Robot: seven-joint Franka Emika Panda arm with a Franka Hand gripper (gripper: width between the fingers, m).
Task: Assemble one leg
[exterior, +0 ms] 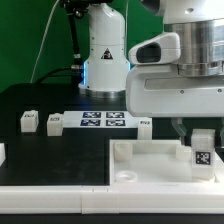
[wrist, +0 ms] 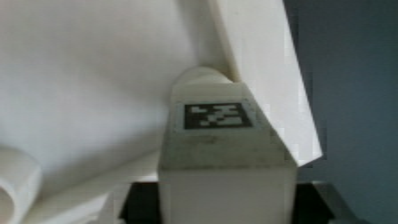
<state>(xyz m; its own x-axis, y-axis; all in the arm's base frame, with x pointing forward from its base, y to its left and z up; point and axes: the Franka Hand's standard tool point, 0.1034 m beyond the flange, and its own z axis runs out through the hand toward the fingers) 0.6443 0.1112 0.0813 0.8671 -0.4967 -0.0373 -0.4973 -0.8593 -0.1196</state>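
Clamping 1 leg [exterior: 201, 152] between its 2 fingers, the gripper [exterior: 200, 138] holds it upright at the large white tray-like piece [exterior: 140, 168], by that piece's corner on the exterior view's right, tag visible. Contact between them cannot be told. Other legs [exterior: 28, 121] lie beyond the piece.
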